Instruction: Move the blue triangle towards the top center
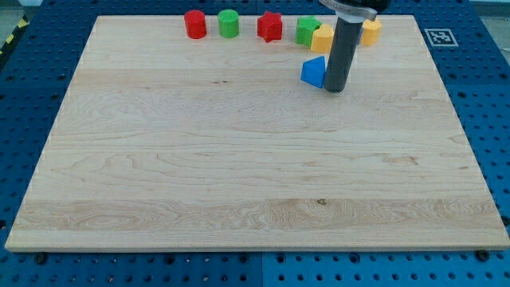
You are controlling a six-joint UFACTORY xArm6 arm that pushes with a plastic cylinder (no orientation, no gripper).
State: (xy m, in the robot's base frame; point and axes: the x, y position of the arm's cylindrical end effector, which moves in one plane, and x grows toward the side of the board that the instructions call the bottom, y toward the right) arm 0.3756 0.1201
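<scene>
The blue triangle lies on the wooden board near the view's top, a little right of centre. My tip rests on the board just to the right of the blue triangle, touching or nearly touching its right side. The rod rises to the view's top edge and hides part of the blocks behind it.
Along the board's top edge stand a red cylinder, a green cylinder, a red star-shaped block, a green block, a yellow block just above the blue triangle, and another yellow block right of the rod.
</scene>
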